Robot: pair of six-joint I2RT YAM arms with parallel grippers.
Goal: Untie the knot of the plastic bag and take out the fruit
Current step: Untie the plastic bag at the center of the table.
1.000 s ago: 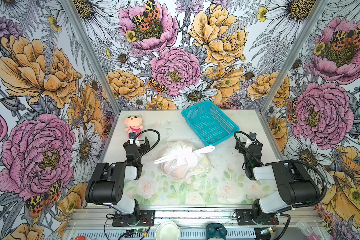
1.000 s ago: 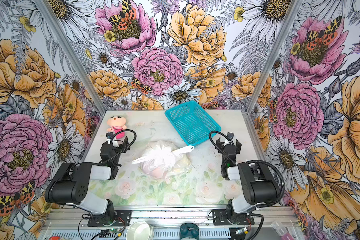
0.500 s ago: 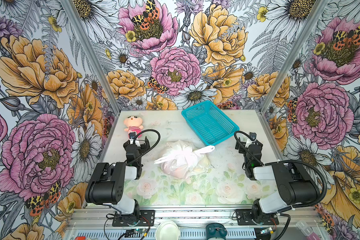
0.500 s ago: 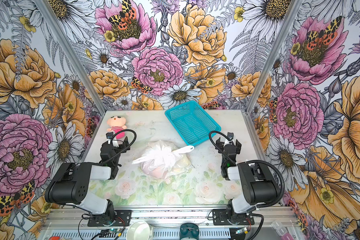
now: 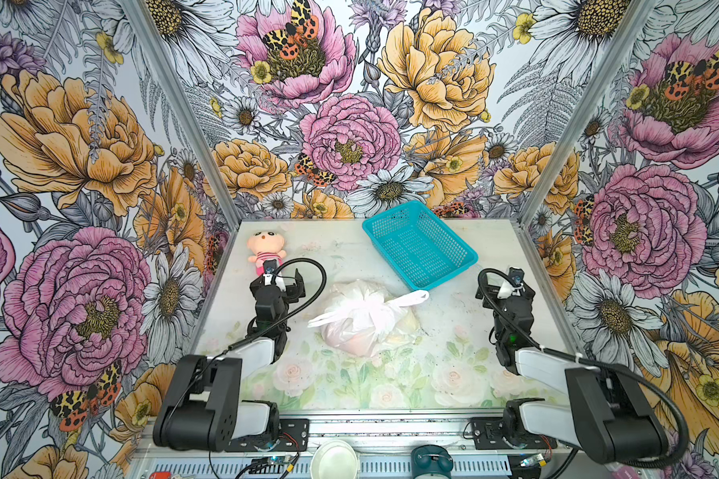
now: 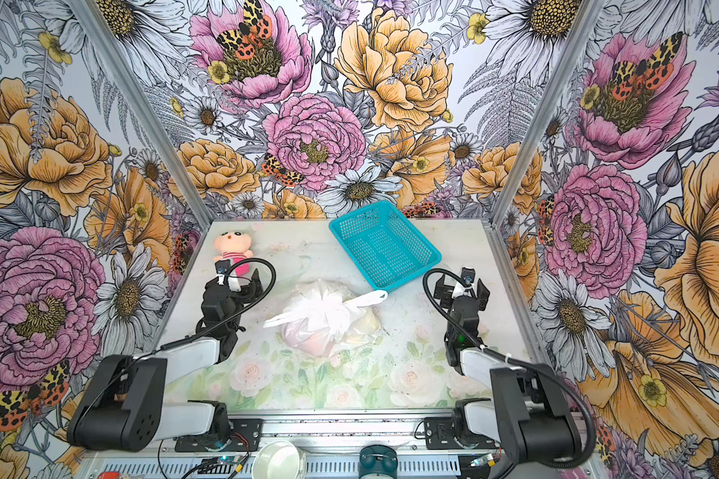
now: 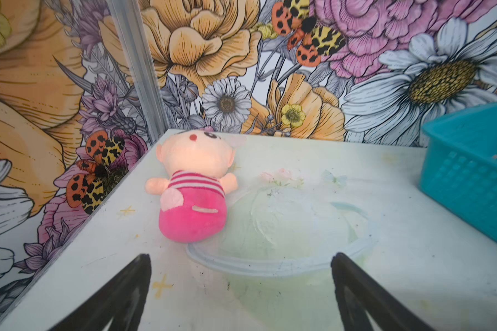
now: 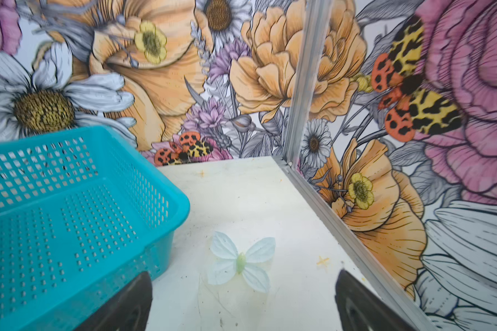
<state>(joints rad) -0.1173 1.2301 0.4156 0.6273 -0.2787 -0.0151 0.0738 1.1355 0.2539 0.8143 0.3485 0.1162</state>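
**Tied bag at mid-bench, both end effectors wide open and empty**

Shows, in both top views, the plastic bag lying tied near the middle of the bench. Places the knot on top, one flat strap end reaching toward the teal basket, the other toward the robot's left side. Reveals the fruit only as blurred pink and pale yellow patches behind the plastic; count and kind impossible to tell. Finds the left end effector spread wide, nothing between its jaws, facing a pink plush doll in the far left corner; from above, hides the doll's lower half behind it. Finds the right end effector equally wide and empty, close beside the basket. Leaves the bag out of both wrist views, crops the basket at their edges, and shows only fingertips.
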